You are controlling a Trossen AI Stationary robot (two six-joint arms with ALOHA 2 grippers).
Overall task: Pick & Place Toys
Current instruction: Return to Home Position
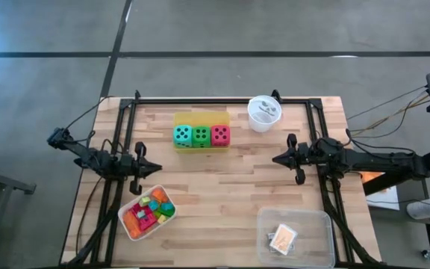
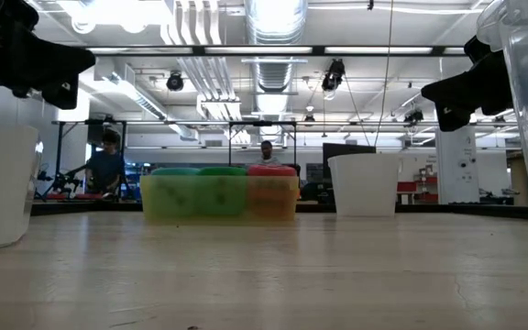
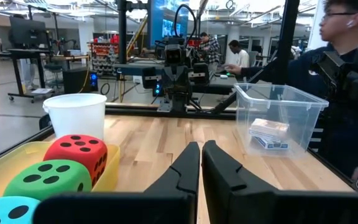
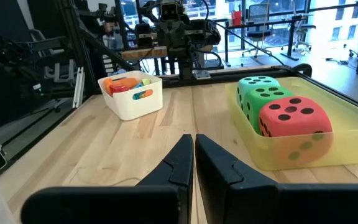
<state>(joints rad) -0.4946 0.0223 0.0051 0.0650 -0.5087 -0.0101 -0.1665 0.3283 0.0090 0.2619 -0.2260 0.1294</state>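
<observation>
Two bins sat nearest the front edge of the pale wooden table [image 1: 230, 187], both well in front of the shallow yellow plastic tray [image 1: 200, 116]. On the left arm's side of that tray was a small white rectangular plastic bin [image 4: 132, 106] heaped with little bright plastic blocks [image 1: 149, 209]. On the right arm's side was a clear plastic bin [image 1: 316, 232] holding a few playing cards [image 1: 282, 238]. Closer to the tray, the left gripper [image 3: 201, 146] and the right gripper [image 4: 193, 138] hung over bare wood, one off each end of it and slightly in front, pointing at each other. Each pair of dark fingers was pressed almost together, with only a thin slit between them, and held nothing. Inside the tray a large black-dotted teal die [image 1: 182, 135], a green die [image 1: 201, 135] and a red die [image 1: 220, 135] stood touching in a row whose long axis ran parallel to the line between the two grippers. Just past the tray's right-arm end stood a round white plastic cup [image 1: 251, 118]. No toy lay loose on the wood, so the coming move probably needed only a clear retreat, not a grasp.
</observation>
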